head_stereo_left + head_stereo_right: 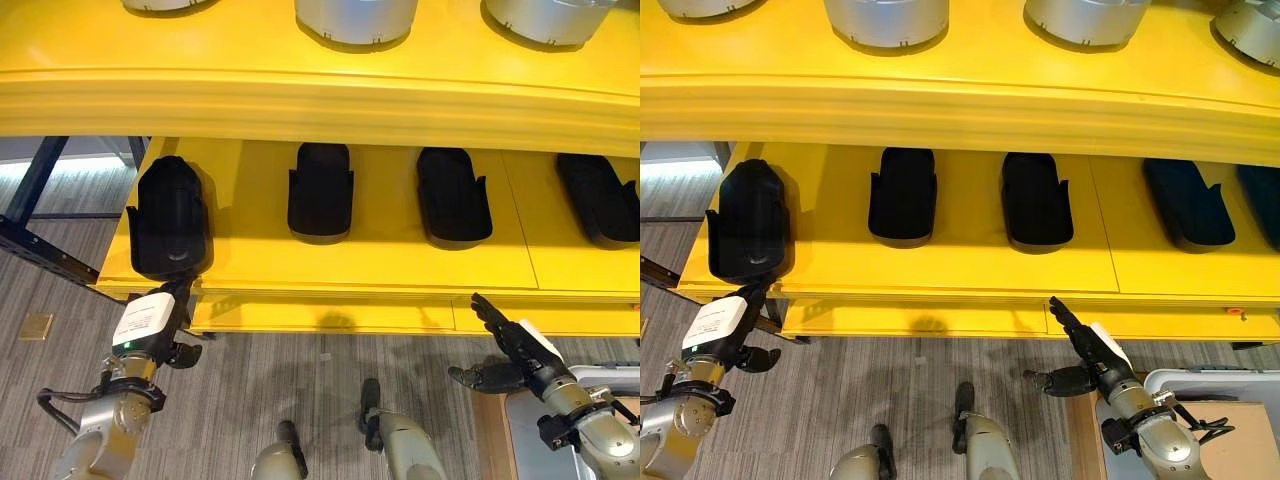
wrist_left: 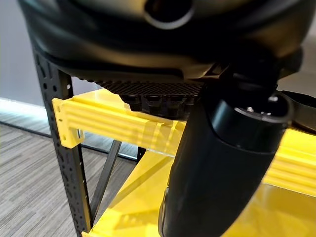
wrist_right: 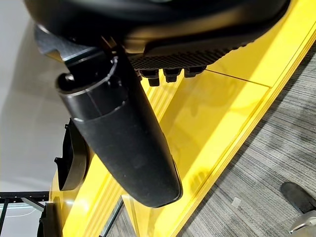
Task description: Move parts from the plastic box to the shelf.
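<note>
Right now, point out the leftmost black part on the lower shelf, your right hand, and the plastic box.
leftmost black part [image 1: 168, 215], left eye view, top surface.
right hand [image 1: 515, 352], left eye view, palm.
plastic box [image 1: 1200, 381], right eye view, rim.

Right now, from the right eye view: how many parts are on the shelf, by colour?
Black parts, lower level: 5 (one cut off by the view's edge)
Silver-grey parts, upper level: 4
Total: 9

The shelf [image 1: 380, 250] is bright yellow on both levels, and its frame [image 1: 40, 255] at the left is black. The parts [image 1: 320, 190] on the lower level are black; the round parts [image 1: 355, 20] above are silver-grey. The floor [image 1: 250, 400] is grey with fine stripes. Both hands [image 1: 150, 325] [image 1: 510, 345] are dark, each with a white cover.
</note>
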Robot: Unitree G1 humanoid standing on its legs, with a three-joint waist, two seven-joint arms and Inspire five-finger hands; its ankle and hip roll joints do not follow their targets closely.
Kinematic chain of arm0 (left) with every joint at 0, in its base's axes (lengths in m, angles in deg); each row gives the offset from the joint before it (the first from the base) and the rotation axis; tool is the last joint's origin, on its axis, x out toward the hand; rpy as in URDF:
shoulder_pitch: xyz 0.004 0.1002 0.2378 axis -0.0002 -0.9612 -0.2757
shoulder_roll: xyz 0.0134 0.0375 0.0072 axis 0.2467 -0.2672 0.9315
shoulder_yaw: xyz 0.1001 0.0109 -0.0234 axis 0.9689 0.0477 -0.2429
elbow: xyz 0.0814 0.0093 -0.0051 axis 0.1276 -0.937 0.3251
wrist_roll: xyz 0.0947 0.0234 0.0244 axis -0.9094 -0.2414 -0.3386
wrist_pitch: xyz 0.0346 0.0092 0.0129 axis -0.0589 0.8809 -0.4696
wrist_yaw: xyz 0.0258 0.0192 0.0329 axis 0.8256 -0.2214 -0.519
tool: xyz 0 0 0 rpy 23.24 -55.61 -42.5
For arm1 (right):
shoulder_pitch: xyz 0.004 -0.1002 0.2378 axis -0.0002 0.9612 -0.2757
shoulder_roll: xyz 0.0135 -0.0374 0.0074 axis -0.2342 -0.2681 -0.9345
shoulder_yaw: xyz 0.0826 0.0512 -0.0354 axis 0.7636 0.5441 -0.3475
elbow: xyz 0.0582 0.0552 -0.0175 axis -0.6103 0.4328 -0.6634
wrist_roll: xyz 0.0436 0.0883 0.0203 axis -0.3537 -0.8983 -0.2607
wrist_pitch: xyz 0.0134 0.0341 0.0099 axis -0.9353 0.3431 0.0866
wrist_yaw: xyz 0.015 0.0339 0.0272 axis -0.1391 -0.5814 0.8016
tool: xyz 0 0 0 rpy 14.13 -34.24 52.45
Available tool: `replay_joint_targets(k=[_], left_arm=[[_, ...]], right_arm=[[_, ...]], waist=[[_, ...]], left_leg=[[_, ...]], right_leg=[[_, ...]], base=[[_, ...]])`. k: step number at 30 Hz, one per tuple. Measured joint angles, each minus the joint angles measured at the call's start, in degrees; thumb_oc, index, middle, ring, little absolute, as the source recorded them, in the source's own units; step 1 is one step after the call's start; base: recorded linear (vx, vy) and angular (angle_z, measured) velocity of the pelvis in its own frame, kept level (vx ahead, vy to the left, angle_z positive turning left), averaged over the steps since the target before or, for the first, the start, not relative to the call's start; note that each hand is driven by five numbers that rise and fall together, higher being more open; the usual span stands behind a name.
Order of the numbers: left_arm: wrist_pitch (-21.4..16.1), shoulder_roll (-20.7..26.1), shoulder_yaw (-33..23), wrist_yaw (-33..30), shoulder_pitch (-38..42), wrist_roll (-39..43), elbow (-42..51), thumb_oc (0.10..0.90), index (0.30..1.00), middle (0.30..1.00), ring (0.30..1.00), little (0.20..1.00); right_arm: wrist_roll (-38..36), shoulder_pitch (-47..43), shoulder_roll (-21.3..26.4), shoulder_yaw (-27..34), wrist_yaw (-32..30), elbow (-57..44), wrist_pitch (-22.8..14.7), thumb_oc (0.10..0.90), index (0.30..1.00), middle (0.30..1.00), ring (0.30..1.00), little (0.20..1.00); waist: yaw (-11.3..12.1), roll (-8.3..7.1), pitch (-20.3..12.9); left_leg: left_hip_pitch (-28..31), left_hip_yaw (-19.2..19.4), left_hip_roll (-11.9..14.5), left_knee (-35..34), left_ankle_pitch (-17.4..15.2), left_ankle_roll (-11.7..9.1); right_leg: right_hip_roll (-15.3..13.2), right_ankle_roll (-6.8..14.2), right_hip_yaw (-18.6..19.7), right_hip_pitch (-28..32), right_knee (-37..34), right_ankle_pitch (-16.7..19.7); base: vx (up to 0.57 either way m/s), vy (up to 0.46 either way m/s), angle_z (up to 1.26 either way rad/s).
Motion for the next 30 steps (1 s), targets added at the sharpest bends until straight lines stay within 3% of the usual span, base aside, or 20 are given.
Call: replay_joint_targets(k=[9, 13, 24, 30], left_arm=[[0.02, 0.86, -0.59, -0.75, 0.19, -1.95, 0.00, 0.900, 1.000, 1.000, 1.000, 1.000], [-0.03, 4.04, -0.72, -1.05, 1.06, -3.16, -0.16, 0.900, 1.000, 1.000, 1.000, 1.000], [1.14, 5.29, 1.02, -1.66, 6.75, -3.64, -10.03, 0.900, 1.000, 1.000, 1.000, 1.000], [1.24, 6.59, 1.41, -2.22, 8.04, -3.65, -10.84, 0.900, 1.000, 1.000, 1.000, 1.000]], right_arm=[[-0.02, -0.12, -0.02, 0.00, 0.05, 0.03, 0.02, 0.900, 1.000, 1.000, 1.000, 1.000], [-0.02, -0.09, -0.02, 0.01, 0.06, 0.12, 0.02, 0.900, 1.000, 1.000, 1.000, 1.000], [-0.07, -0.40, -0.06, -0.02, 0.27, 0.30, 0.04, 0.900, 1.000, 1.000, 1.000, 1.000], [-0.07, -0.48, -0.06, -0.02, 0.26, 0.30, 0.02, 0.900, 1.000, 1.000, 1.000, 1.000]], waist=[[-0.02, -0.07, 0.04], [-0.29, -0.22, 0.13], [-1.51, -0.62, 0.62], [-1.69, -0.62, 1.66]], left_leg=[[-0.18, 0.77, 0.00, -0.02, -0.26, 0.05], [-0.17, 0.92, -0.04, 0.00, -0.34, 0.05], [-0.89, 1.37, 0.07, 0.23, -0.45, -0.06], [-0.89, 1.44, 0.06, 0.32, -0.52, -0.18]], right_leg=[[0.08, -0.08, 0.78, -0.81, 0.63, -0.05], [0.12, -0.09, 0.92, -0.92, 0.59, -0.08], [0.19, -0.12, 1.19, -1.79, 0.60, -0.04], [0.19, -0.12, 1.23, -1.77, 0.54, -0.05]], base=[[0.01, 0.005, -0.04], [0.00, 0.000, 0.00], [0.00, 0.002, -0.01], [0.00, 0.000, 0.00]])
